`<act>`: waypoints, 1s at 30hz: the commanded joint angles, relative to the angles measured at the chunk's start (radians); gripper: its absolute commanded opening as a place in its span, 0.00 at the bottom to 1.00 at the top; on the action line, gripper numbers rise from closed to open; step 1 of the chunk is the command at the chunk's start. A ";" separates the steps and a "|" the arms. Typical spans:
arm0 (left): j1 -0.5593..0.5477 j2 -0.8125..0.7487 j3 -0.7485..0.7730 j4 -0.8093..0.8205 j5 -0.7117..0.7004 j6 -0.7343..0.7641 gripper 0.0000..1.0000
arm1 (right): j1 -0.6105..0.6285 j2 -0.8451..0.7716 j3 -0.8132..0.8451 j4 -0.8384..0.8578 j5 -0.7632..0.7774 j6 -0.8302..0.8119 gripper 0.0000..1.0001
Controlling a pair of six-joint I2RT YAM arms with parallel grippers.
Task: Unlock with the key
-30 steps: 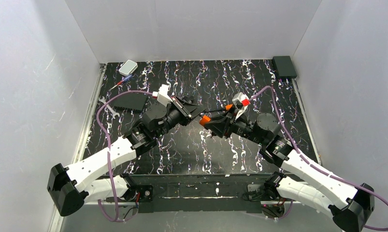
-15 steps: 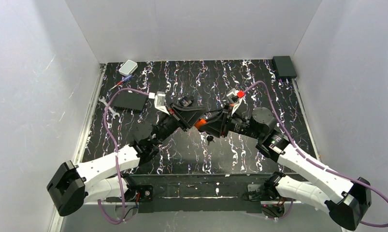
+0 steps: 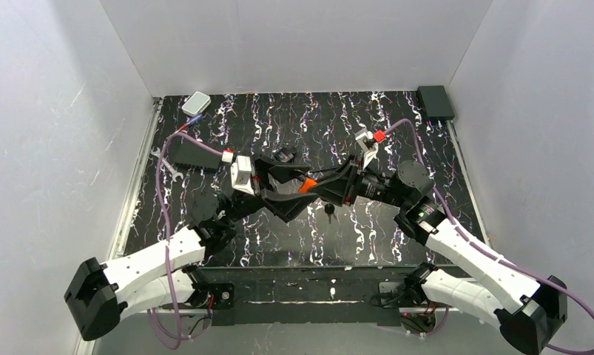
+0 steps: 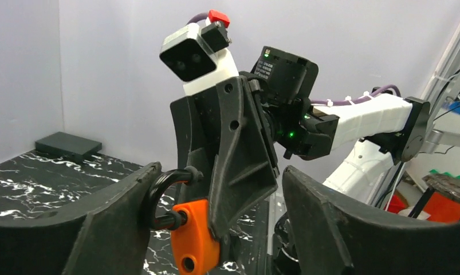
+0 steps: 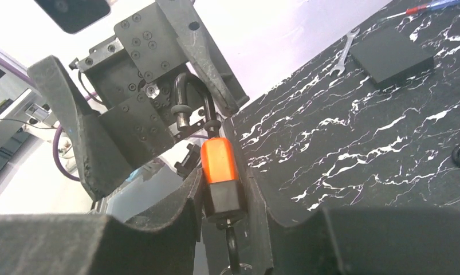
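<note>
One orange padlock [image 3: 305, 185] pinched in the right gripper [image 5: 223, 189], left gripper [image 4: 220, 172] spread wide, holding nothing, one key [image 3: 328, 211] at padlock's 5 o'clock.

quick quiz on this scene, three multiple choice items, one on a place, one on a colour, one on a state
1. Where does the wrench lie?
A. in the far right corner
B. near the left edge, beside the black block
C. at the near edge, in the centre

2. What colour is the padlock body?
A. blue
B. silver
C. orange

3. How do the left fingers stand?
A. spread apart
B. clamped shut
C. out of every view

Answers:
1 B, the top view shows it on the left side, just beside the block.
2 C, both wrist views show a bright orange body under a dark shackle.
3 A, the left wrist view shows a wide gap between them, with the padlock in that gap.
</note>
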 commanded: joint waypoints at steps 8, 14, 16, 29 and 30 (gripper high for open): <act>-0.010 -0.290 0.096 -0.464 0.026 0.383 0.98 | -0.038 -0.053 0.101 -0.066 0.222 -0.094 0.01; -0.004 -0.321 0.222 -0.737 -0.342 0.553 0.98 | -0.040 -0.089 0.082 -0.170 0.321 -0.119 0.01; -0.002 -0.295 0.250 -0.796 -0.535 0.616 0.98 | -0.040 -0.100 0.068 -0.207 0.366 -0.118 0.01; 0.178 -0.214 0.173 -0.832 -0.812 0.600 0.98 | -0.044 -0.055 -0.084 -0.184 0.470 -0.009 0.01; 0.183 -0.211 0.168 -0.839 -0.795 0.587 0.98 | -0.045 -0.045 -0.092 -0.169 0.474 -0.001 0.01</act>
